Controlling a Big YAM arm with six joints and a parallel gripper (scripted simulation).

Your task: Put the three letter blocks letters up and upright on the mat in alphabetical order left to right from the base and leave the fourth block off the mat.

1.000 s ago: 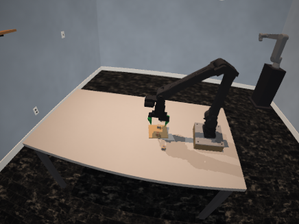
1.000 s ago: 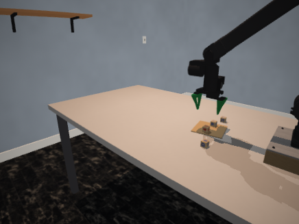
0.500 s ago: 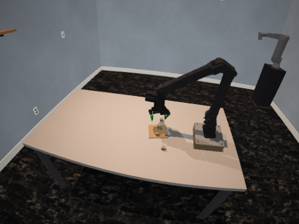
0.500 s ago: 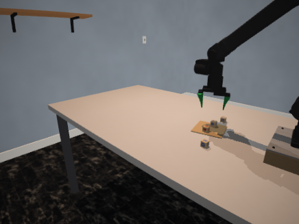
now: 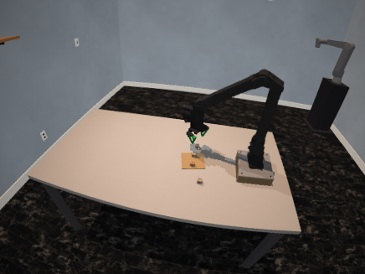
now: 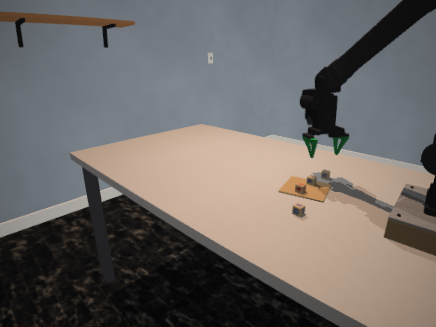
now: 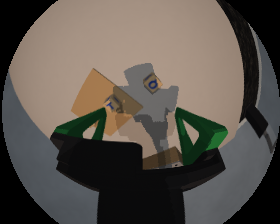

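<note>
Two small cubes, the T block (image 6: pixel 311 180) (image 7: pixel 113 104) and a red-marked block (image 5: pixel 192 164) (image 6: pixel 300 188), sit on the flat orange mat (image 5: pixel 187 161) (image 6: pixel 291 186) (image 7: pixel 91 95)! Off it on the smooth worktop (image 5: pixel 125 148) (image 6: pixel 200 162) (image 7: pixel 55 50): a blue-lettered O block (image 6: pixel 325 174) (image 7: pixel 152 83) and a fourth block (image 5: pixel 199 181) (image 6: pixel 298 210). Above, the tool (image 5: pixel 198 137) (image 6: pixel 324 155) (image 7: pixel 140 111), green triangular fingers spread fully, grips nothing.

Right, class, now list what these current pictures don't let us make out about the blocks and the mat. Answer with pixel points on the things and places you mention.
- Letter on the red-marked block (image 5: pixel 192 164) (image 6: pixel 300 188): too small in the top and exterior views; not visible in the wrist view.
- Top face of the block nearest the table's front edge (image 5: pixel 199 181) (image 6: pixel 298 210): too small in both outside views.
- Mat's (image 5: pixel 187 157) (image 6: pixel 290 187) (image 7: pixel 91 93) near part, wrist view: hidden behind the gripper (image 5: pixel 198 137) (image 6: pixel 324 155) (image 7: pixel 141 111).
</note>
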